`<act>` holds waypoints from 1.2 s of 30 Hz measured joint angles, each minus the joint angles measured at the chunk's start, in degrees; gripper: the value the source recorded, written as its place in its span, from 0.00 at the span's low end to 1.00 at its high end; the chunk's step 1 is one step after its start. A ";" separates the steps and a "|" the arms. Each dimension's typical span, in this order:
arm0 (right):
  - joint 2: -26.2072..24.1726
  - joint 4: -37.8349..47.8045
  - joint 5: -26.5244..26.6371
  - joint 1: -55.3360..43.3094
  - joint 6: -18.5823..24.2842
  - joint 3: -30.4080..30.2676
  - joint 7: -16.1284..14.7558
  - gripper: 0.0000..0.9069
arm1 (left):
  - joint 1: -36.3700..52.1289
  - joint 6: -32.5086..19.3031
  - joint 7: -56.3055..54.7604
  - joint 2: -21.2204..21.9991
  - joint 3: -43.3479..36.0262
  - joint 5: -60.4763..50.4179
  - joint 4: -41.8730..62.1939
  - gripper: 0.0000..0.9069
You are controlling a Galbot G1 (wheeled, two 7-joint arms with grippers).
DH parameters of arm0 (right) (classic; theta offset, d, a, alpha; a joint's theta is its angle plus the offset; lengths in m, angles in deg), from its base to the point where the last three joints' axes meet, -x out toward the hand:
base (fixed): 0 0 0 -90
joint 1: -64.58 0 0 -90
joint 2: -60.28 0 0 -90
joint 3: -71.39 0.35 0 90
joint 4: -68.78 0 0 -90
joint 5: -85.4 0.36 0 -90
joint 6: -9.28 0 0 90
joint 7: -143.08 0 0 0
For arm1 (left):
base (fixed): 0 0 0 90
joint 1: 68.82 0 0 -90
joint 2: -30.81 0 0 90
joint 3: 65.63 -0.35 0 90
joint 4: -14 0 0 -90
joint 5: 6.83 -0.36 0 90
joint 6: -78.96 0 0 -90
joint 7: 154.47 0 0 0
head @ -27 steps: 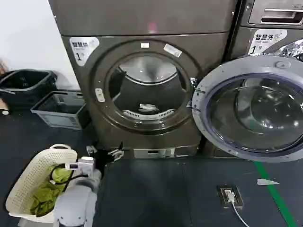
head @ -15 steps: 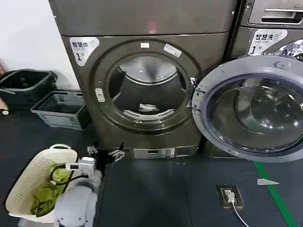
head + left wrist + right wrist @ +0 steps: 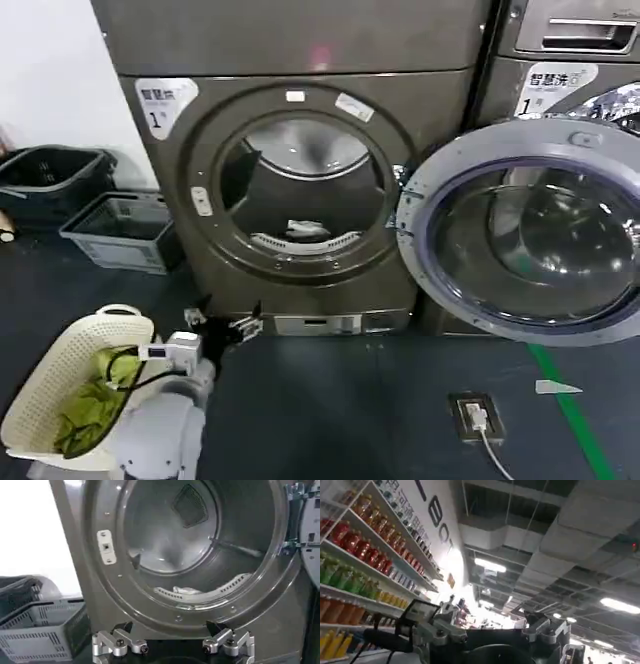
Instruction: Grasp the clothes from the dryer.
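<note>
The dryer (image 3: 180,150) stands ahead with a white "1" sticker and its round drum mouth uncovered. Its grey-rimmed glass door (image 3: 520,240) is swung out to the right. The clothes (image 3: 305,228), a small whitish piece, lie on the drum floor just behind the front lip. In the left wrist view the clothes (image 3: 187,589) show past the drum rim. My left gripper (image 3: 222,318) hangs low in front of the dryer's base, open, well below and short of the drum mouth. Nothing sits between the fingers of my left gripper (image 3: 170,628). My right gripper (image 3: 492,617) points up at a ceiling, open and empty.
A cream basket (image 3: 40,385) with yellow-green cloth sits on the floor at my left. A grey crate (image 3: 120,230) and a black bin (image 3: 50,180) stand left of the dryer. A second machine (image 3: 560,60) is behind the door. A floor socket with cable (image 3: 472,415) lies right.
The head view has shifted a little, so the dryer and its door sit slightly further left in it. The left gripper stays low before the dryer's base, still open.
</note>
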State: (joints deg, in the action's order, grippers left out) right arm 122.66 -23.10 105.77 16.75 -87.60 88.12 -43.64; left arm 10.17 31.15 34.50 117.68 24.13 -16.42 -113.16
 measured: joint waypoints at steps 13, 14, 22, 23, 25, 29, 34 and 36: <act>0.16 0.40 0.14 -0.06 0.28 -0.08 0.05 1.00 | -0.01 0.00 -0.11 0.08 -0.01 0.11 -0.07 1.00; 0.18 0.41 0.14 -0.07 0.28 -0.13 0.05 1.00 | 0.00 0.00 -0.15 0.08 0.00 0.12 -0.01 1.00; 0.32 0.55 0.14 -0.15 0.30 -0.21 0.06 1.00 | 0.09 0.00 -0.08 0.09 -0.06 0.17 0.11 1.00; 0.35 0.54 0.16 -0.25 0.32 -0.25 0.06 1.00 | 0.11 0.00 -0.08 0.10 -0.05 0.17 0.12 1.00; 0.50 0.48 0.30 -0.37 0.49 -0.41 0.16 1.00 | 0.13 0.00 -0.08 0.19 -0.12 0.21 0.12 1.00; 0.62 0.42 0.91 -0.53 0.56 -0.49 0.70 1.00 | 0.11 0.00 -0.12 0.23 -0.16 0.20 0.06 1.00; 1.28 0.04 2.11 -0.60 0.75 -0.54 1.56 1.00 | 0.12 0.00 -0.52 0.31 -0.14 0.22 -0.04 1.00; 1.41 0.02 2.79 -0.62 0.89 -0.53 1.95 1.00 | 0.12 0.00 -0.55 0.31 -0.13 0.23 -0.13 1.00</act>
State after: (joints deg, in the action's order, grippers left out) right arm 124.07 -23.08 108.57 16.12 -86.71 87.59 -41.69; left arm 10.29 31.15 33.95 117.99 24.00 -16.18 -113.29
